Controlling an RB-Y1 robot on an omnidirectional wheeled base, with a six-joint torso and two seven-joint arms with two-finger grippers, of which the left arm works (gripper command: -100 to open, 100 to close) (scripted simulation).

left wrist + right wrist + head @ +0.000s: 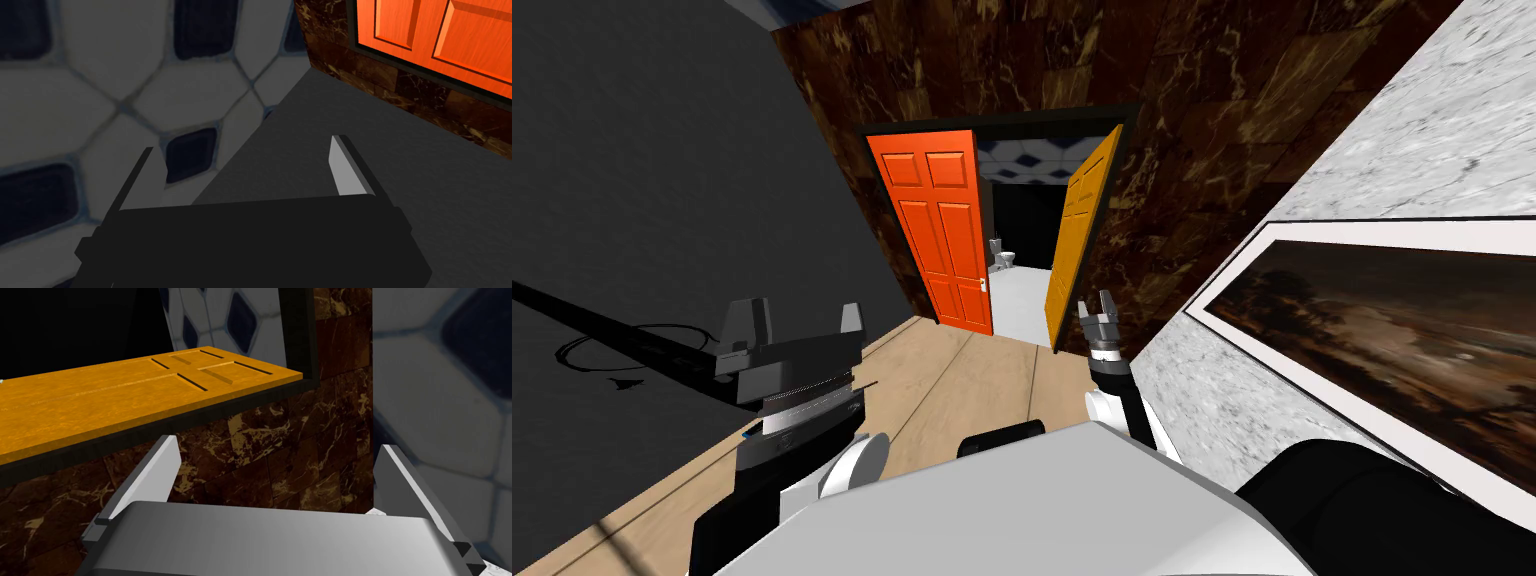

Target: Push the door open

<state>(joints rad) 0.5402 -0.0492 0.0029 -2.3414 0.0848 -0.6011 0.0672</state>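
Yellow door (1080, 235) ajar, right tool (1097, 303) near it, spread empty, left tool (799, 325) likewise, orange door (942, 235) opposite

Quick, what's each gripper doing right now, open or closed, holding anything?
Left gripper: open, holding nothing.
Right gripper: open, holding nothing.

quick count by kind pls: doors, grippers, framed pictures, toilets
doors: 2, red-orange door and amber door
grippers: 2, left gripper and right gripper, fingers open
framed picture: 1
toilet: 1
total: 6
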